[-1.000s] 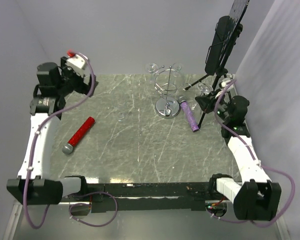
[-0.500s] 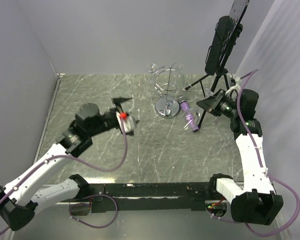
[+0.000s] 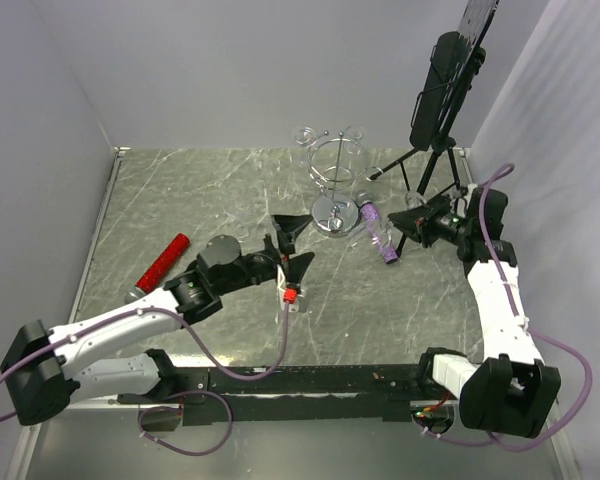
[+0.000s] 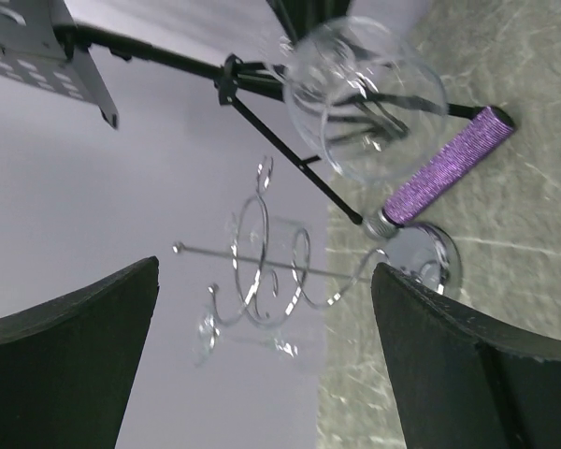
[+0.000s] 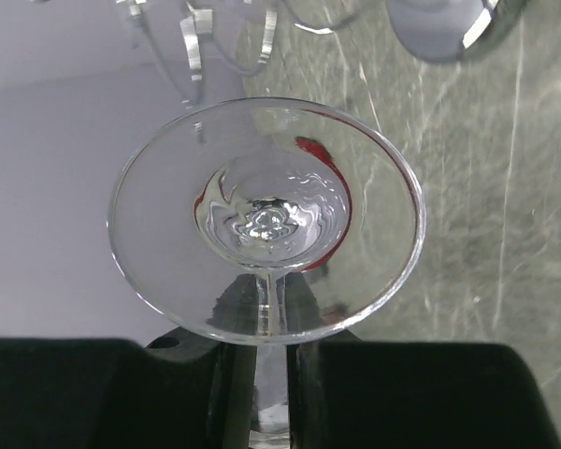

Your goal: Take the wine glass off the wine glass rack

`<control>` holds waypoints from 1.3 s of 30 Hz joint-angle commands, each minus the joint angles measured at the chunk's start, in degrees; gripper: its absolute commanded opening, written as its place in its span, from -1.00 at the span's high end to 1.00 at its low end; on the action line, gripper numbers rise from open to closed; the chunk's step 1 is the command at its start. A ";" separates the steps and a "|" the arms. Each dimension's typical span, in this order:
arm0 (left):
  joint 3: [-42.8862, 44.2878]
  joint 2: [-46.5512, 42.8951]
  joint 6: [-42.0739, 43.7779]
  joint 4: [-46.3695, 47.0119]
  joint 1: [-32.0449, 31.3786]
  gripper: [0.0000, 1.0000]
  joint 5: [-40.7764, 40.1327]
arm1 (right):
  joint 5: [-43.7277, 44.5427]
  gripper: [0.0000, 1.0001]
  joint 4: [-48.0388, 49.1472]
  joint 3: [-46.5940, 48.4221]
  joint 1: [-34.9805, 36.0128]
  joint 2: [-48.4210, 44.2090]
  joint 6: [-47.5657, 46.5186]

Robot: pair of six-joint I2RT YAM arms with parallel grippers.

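Jaws of the right gripper (image 5: 266, 379) were pinched on the stem of the wine glass (image 5: 266, 220). Jaws of the left gripper (image 3: 293, 247) stood spread wide, holding nothing, and faced the wine glass rack (image 3: 337, 190) from its near left. The glass hung apart from the rack's wire loops, to the right of the rack, near the legs of the black tripod stand (image 3: 442, 90) and the purple cylinder (image 3: 380, 232). The lift-off step appeared complete. The next move called for carrying the glass away from rack and tripod, then passing it to the open left gripper.
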 commanded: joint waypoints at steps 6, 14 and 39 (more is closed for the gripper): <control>0.80 8.15 6.03 12.27 -4.66 -0.99 1.82 | -6.80 1.00 5.89 -7.37 0.83 0.58 12.41; 3.18 10.27 4.98 7.61 -5.63 -0.99 3.23 | -7.41 1.00 7.74 -9.84 1.19 -1.62 13.90; 2.91 18.97 6.39 19.82 -7.83 -0.99 4.91 | -8.03 1.00 9.50 -13.00 3.82 -1.88 15.05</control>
